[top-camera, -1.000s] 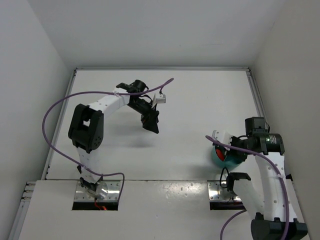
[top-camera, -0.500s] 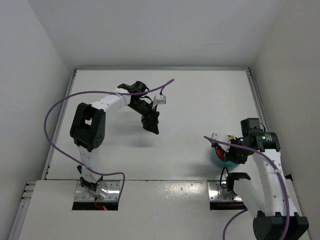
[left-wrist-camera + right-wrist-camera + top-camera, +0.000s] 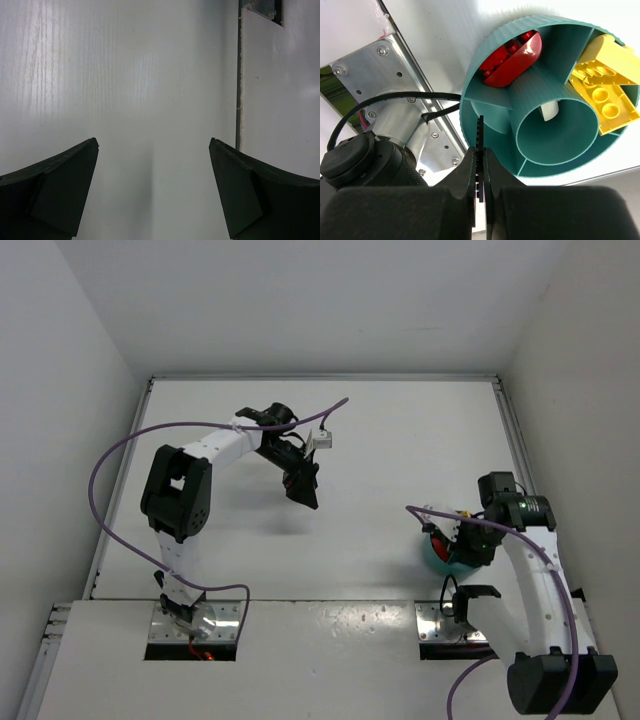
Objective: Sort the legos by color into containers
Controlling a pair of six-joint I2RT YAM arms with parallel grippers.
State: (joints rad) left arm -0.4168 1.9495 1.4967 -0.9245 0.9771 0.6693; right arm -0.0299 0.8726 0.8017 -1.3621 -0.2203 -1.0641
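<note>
Right pincer (image 3: 480, 152) is shut, jaws pressed together. Only a thin dark strip shows in the seam, and I can't tell if it's part of the pincer; no coloured brick shows there. Left pincer (image 3: 154, 142) is wide, with nothing between the jaws, only bare tabletop (image 3: 150, 75).

The task's things are all on the right side. The teal bowl (image 3: 520, 27) sits near my right base, beside the metal mounting plate (image 3: 395, 95).
- Red bricks (image 3: 512, 57) are in the compartment on the far left of the right wrist view.
- Yellow bricks (image 3: 602, 85) are in the compartment at right. Their long axes run diagonally, and one sticks up over the rim.
- The central ring (image 3: 565, 145) shows a small whitish patch I can't identify.
- No purple brick is visible, and there's no loose lego on the tabletop in the overhead view.

Key relation: my right pincer tips hang at the bowl's near-left rim. The bowl opens up ahead and to the right of them, and the compartments closest to the tips look empty. In the overhead view the right pincer (image 3: 447, 540) is right over the bowl (image 3: 438, 560), while the left pincer (image 3: 302, 490) is well apart, mid-tabletop.

My judgement is that any drop into the bowl belongs to the right arm, and the left is placed for a pickup but has nothing in sight.
</note>
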